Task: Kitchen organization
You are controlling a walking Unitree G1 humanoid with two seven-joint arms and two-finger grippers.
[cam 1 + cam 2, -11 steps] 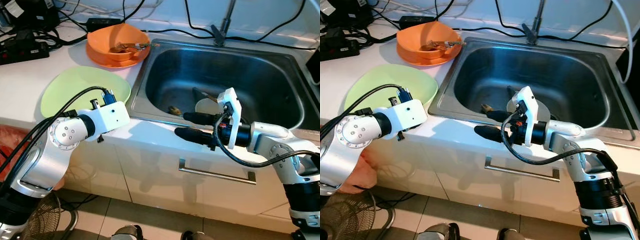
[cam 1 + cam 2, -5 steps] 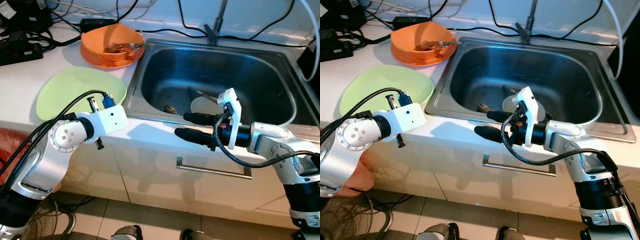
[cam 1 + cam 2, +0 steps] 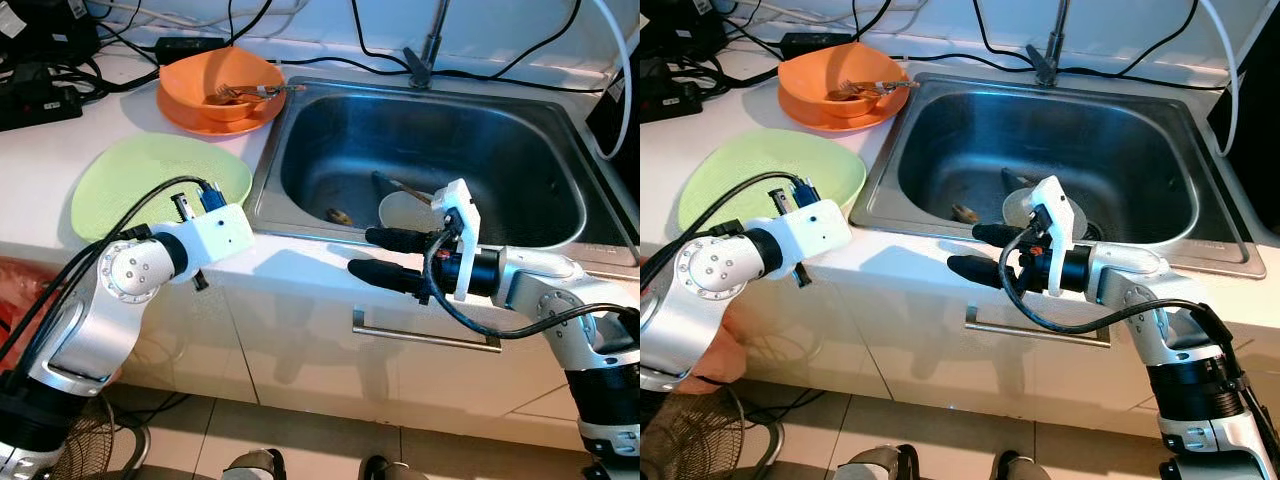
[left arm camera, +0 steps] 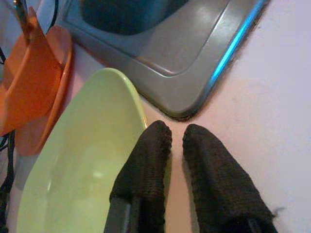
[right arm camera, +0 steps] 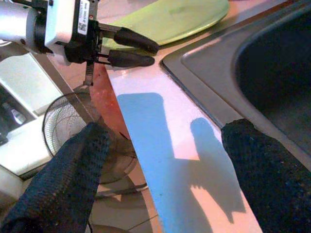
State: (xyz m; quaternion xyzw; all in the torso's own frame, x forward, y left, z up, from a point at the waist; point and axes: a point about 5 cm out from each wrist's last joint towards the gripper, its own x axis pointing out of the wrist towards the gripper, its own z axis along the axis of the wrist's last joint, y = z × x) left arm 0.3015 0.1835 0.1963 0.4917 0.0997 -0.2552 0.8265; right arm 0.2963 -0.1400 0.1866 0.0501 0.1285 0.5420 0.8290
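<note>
Left gripper (image 4: 176, 138): your fingers are closed with nothing between them, poised at the near rim of the green plate (image 3: 140, 180), ready to take it.
Right gripper (image 3: 365, 252): your fingers are spread wide and empty above the table (image 3: 300, 262) edge, free to reach in.
Sink (image 3: 560, 150): holds a white dish (image 3: 402, 211) awaiting sorting.
Orange bowl (image 3: 222, 88): rests on its plate, behind the green one.
</note>
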